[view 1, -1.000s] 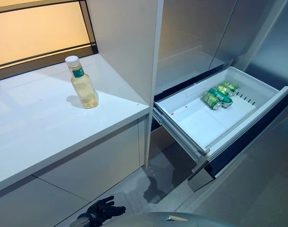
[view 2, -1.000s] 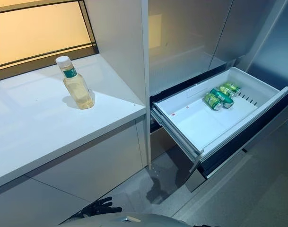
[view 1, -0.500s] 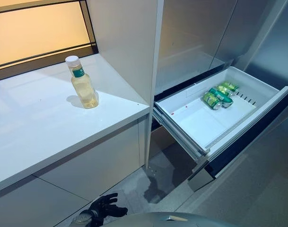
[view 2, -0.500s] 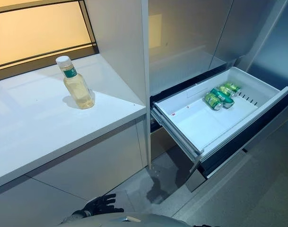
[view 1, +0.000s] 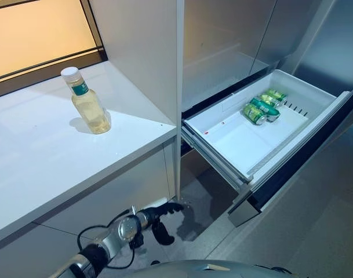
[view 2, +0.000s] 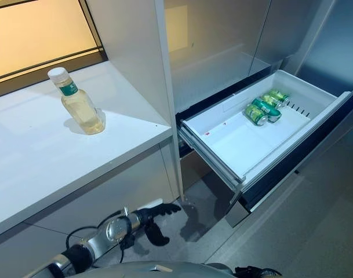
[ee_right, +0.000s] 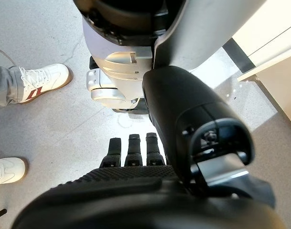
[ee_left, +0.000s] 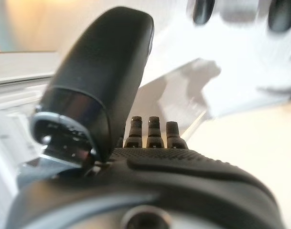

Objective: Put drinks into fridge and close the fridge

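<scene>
A clear bottle of pale yellow drink [view 1: 86, 104] with a white cap stands upright on the white counter [view 1: 37, 156]. Right of it the fridge's white drawer [view 1: 234, 142] is pulled out, with four green cans [view 1: 261, 108] lying at its far end. My left hand [view 1: 162, 215] is low in front of the cabinet below the counter, open, fingers straight and pointing toward the drawer, holding nothing. Its wrist view shows the thumb [ee_left: 102, 81] and straight fingers [ee_left: 152, 129]. My right hand [ee_right: 135, 191] shows mainly in its own wrist view, open and hanging over the floor.
A tall white panel [view 1: 141, 52] separates the counter from the steel fridge doors [view 1: 228, 40]. The drawer's dark front [view 1: 298, 159] juts into the floor space. A person's white shoes [ee_right: 35, 81] stand on the grey floor behind me.
My left arm has risen from the bottom edge and stretched forward toward the drawer. The whole scene has shifted left, so the camera moved. Bottle and cans stay put.
</scene>
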